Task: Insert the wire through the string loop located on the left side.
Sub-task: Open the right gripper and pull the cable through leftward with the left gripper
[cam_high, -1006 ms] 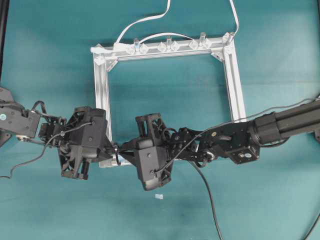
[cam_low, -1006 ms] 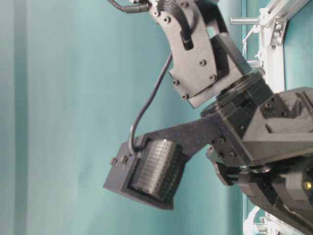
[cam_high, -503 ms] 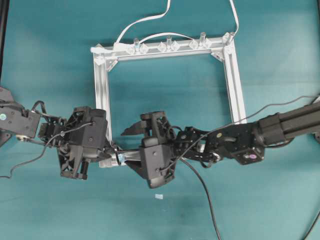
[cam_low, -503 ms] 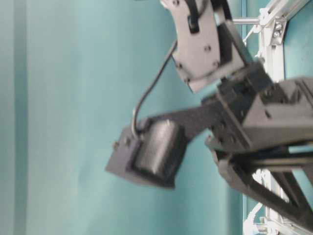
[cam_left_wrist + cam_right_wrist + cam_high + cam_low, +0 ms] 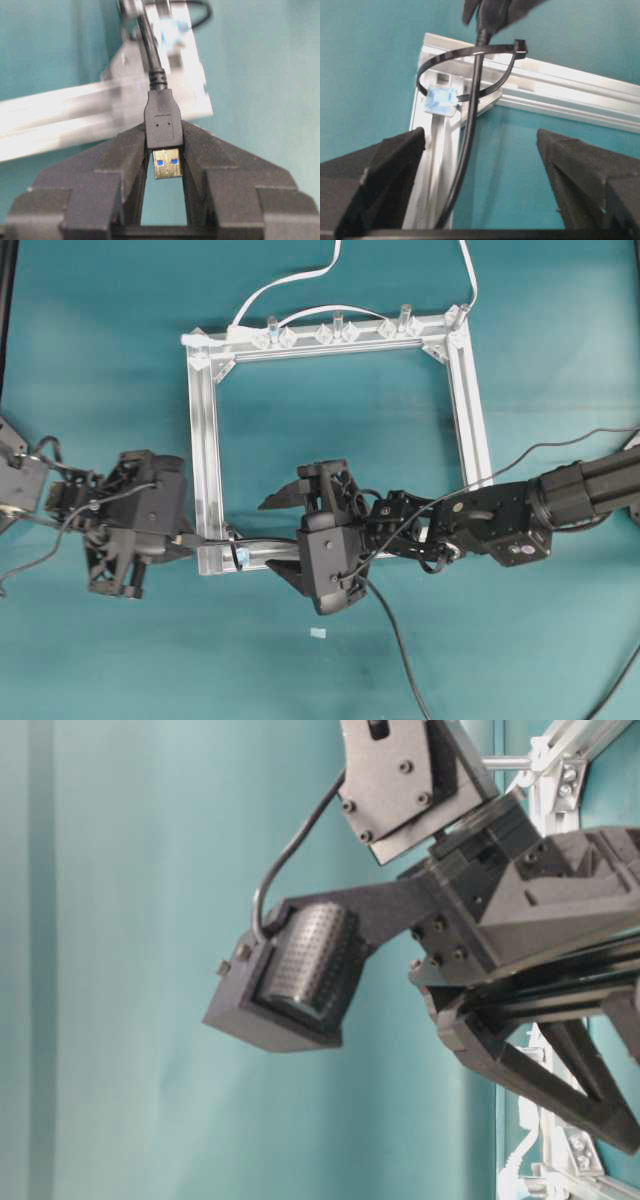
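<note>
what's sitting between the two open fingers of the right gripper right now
In the right wrist view, the wire runs up between the fingers and through the string loop at the frame corner; behind them are the frame and teal table.

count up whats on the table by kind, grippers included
grippers: 2 (left gripper, right gripper)
black wire: 1
string loop: 1
aluminium frame: 1
white cables: 2
small pale scrap on the cloth: 1
total: 8
</note>
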Controlling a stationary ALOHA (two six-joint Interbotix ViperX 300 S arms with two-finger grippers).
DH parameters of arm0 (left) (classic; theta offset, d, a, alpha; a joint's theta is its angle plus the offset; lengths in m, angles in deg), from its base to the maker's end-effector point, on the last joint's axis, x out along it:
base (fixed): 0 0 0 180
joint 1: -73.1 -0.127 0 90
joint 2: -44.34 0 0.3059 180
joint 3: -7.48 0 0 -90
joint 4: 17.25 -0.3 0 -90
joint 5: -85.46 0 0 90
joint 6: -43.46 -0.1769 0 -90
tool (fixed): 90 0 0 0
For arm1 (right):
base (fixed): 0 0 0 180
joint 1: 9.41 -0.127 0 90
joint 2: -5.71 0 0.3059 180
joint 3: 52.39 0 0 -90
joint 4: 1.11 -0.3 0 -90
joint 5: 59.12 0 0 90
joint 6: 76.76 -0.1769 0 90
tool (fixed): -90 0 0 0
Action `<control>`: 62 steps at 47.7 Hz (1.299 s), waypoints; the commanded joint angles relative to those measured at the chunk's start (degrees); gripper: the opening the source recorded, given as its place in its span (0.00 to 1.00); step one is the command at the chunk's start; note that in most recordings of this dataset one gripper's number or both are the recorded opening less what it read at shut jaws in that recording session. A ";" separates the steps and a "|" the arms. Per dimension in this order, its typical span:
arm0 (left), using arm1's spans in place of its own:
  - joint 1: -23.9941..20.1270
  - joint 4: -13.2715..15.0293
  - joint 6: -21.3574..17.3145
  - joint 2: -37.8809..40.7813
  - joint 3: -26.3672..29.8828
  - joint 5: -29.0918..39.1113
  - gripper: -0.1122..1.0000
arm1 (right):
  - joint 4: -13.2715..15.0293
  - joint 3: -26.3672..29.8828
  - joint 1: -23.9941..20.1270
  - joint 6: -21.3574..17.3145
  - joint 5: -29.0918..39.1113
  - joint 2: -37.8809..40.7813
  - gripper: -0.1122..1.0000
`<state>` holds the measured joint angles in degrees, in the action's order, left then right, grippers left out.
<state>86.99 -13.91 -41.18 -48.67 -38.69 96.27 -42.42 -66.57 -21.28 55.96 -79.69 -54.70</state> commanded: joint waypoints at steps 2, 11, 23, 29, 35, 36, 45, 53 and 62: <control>0.97 0.00 1.49 -3.52 -1.05 1.49 0.28 | 0.09 0.44 -0.18 -0.09 -0.26 -2.46 0.93; 1.85 0.00 3.34 -7.47 -3.43 4.04 0.28 | 0.09 0.44 -0.18 -0.09 -0.18 -2.55 0.93; 2.55 0.00 5.27 -12.30 -6.06 6.33 0.28 | 0.09 0.44 -0.18 -0.09 0.62 -2.55 0.93; 2.81 0.00 5.10 -12.39 -6.15 6.15 0.28 | 0.09 0.44 -0.26 -0.09 0.62 -2.46 0.93; 3.60 0.00 5.10 -11.60 -6.24 6.06 0.28 | 0.09 0.53 -0.18 -0.09 0.62 -2.55 0.93; 3.69 0.00 5.10 -11.60 -6.33 6.06 0.28 | 0.09 0.53 -0.18 -0.09 0.62 -2.46 0.93; 3.78 0.00 5.19 -11.69 -6.94 6.06 0.28 | 0.09 0.70 -0.18 -0.09 0.62 -2.46 0.93; 3.78 -0.18 5.10 -11.69 -7.03 6.06 0.28 | 0.18 0.70 -0.18 -0.09 0.62 -2.55 0.93; 3.78 -0.26 5.10 -11.69 -7.03 7.38 0.64 | 0.18 0.70 -0.18 -0.09 0.62 -2.55 0.93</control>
<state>90.50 -14.00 -36.26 -60.19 -46.07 103.31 -42.33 -66.57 -21.28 55.96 -78.90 -54.79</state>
